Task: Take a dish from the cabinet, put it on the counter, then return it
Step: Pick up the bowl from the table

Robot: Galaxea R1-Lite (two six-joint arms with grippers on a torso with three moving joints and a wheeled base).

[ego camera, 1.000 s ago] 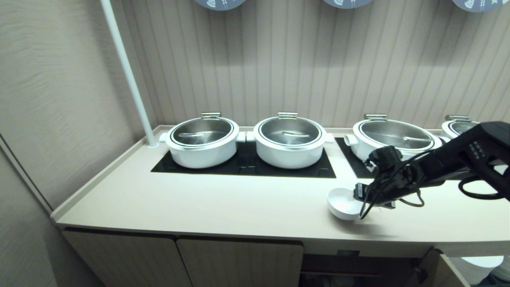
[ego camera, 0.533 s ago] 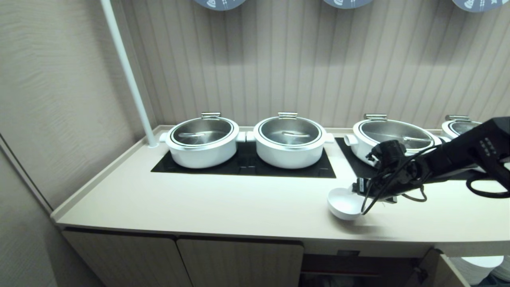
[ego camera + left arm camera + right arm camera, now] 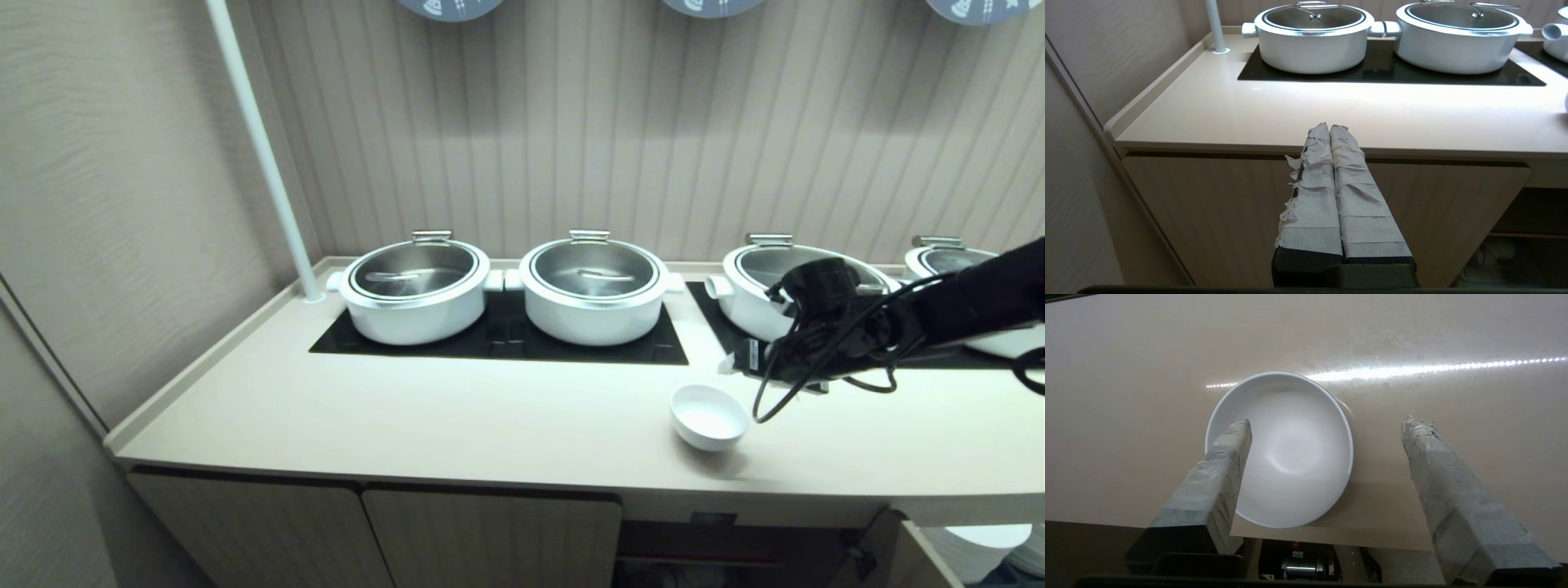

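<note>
white ceramic bowl [image 3: 709, 416] sits upright on the table [image 3: 457, 425], just below and ahead of the right end effector [image 3: 1327, 424], whose fingers are spread and empty; release looks done. left end effector [image 3: 1330, 130] is closed, parked.

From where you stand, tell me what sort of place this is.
Probably a buffet or catering serving station. Lidded white pots sit in a row on black glass panels inset in a long counter, with a small bowl set out and stacked plates stored below.
</note>
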